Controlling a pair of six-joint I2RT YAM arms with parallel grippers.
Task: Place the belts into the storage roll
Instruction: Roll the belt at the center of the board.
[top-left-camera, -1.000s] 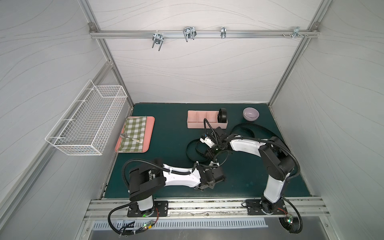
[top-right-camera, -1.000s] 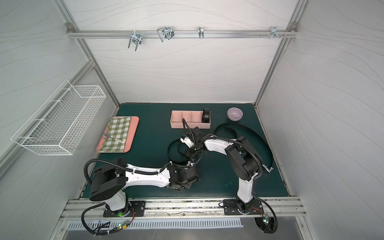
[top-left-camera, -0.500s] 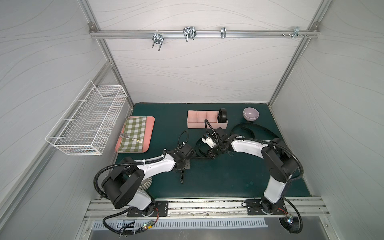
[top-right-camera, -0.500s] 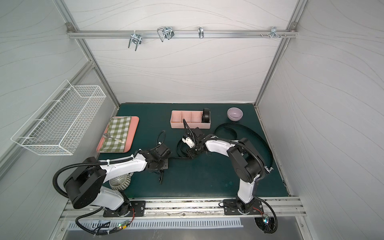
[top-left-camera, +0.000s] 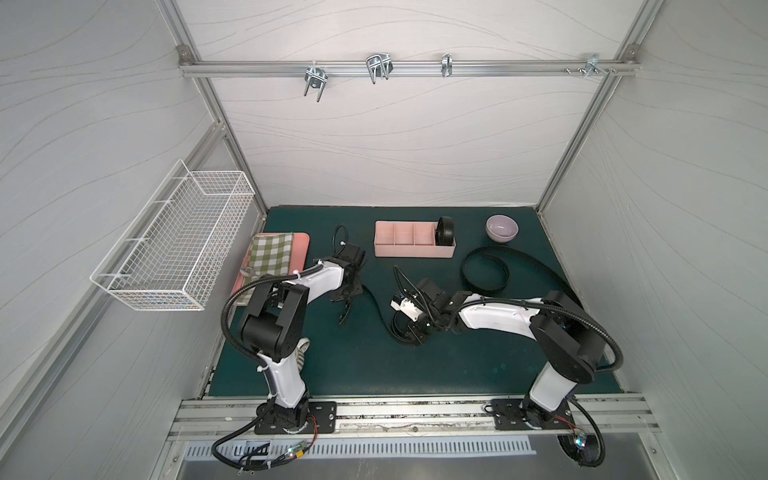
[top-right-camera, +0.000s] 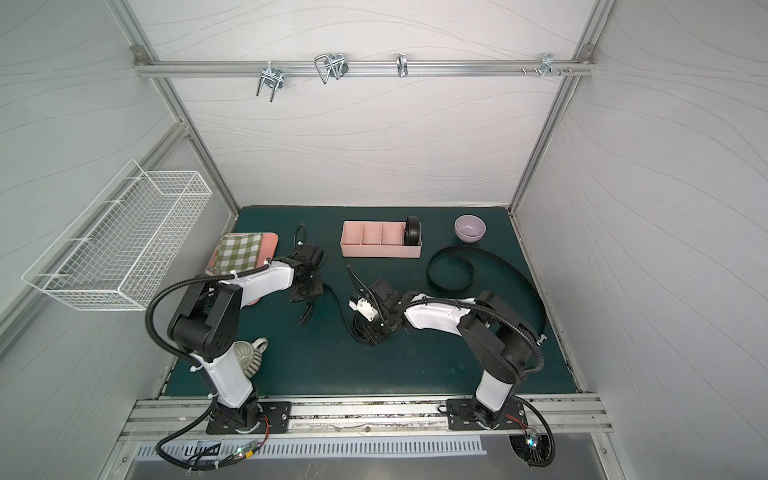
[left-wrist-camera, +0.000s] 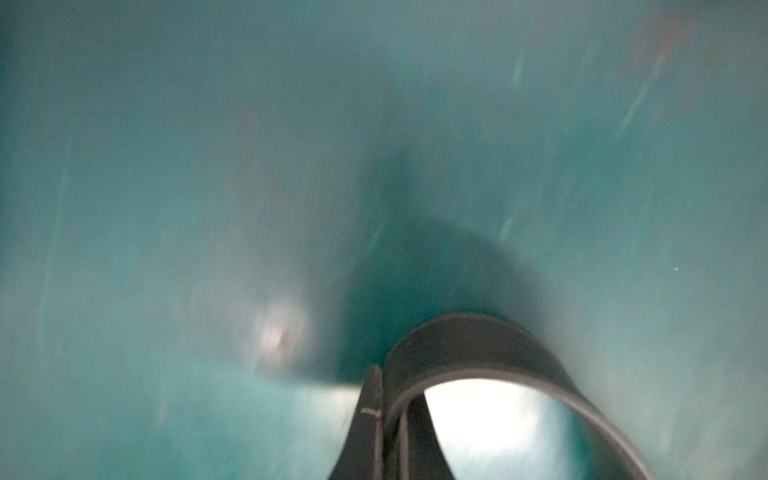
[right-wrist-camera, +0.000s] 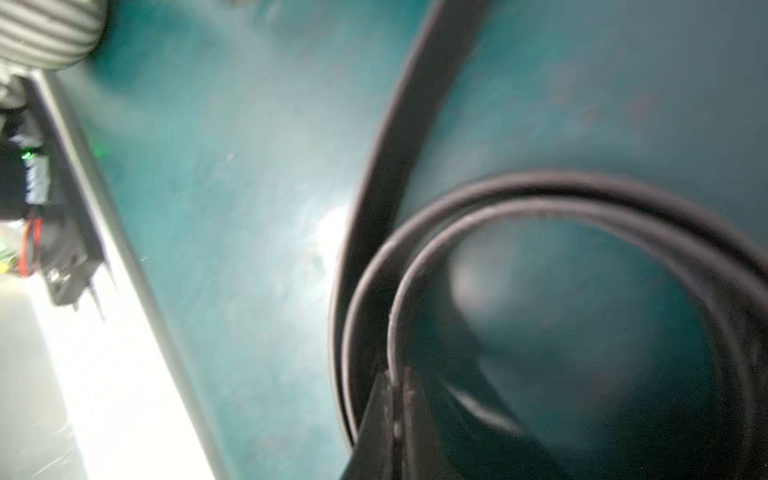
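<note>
Storage roll (top-left-camera: 415, 252): smooth pale pink plastic, a long box with dividers, standing at the far middle of the mat.
Coiled belt (top-left-camera: 444, 232): tight black wheel, upright in the end compartment nearest the lilac bowl (top-left-camera: 502, 229).
Loose belt (top-left-camera: 484, 272): flat matte strap in one open loop on the dark green mat (top-left-camera: 374, 365), tail running along the right wall.
Held belt (top-left-camera: 376, 309): S-curve between the arms.
Left gripper (left-wrist-camera: 388, 415) is clenched on its looped end; right gripper (right-wrist-camera: 397, 395) is clenched on two concentric turns.
Broad mat lies between the grippers and the aluminium rail (top-left-camera: 415, 409).

No legible text, no labels or brands — no numbers
</note>
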